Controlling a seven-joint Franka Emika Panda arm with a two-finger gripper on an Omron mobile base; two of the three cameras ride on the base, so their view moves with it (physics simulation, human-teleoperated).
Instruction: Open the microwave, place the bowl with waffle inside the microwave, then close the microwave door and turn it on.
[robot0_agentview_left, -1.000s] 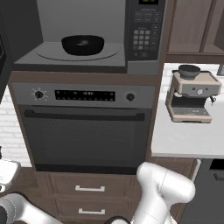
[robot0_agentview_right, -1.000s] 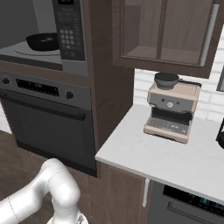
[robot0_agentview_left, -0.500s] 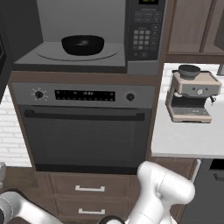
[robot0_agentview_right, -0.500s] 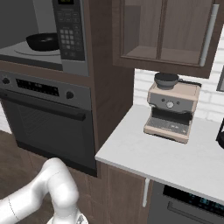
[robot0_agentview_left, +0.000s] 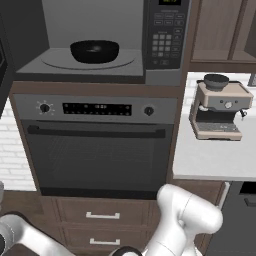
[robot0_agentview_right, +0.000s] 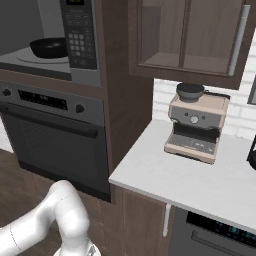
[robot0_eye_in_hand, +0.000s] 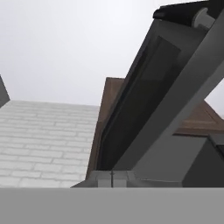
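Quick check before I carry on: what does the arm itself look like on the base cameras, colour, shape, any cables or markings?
The arm is glossy white, built of rounded, bulbous segments; the same smooth white links show in the right base view. A dark joint ring sits at the bottom edge of the left base view. No cables or markings are visible.

The bowl (robot0_agentview_left: 94, 51) sits in the microwave (robot0_agentview_left: 100, 37) cavity at upper left of the frame; its contents cannot be made out. The microwave door (robot0_eye_in_hand: 162, 92) is cut off by the frame's upper right edge.
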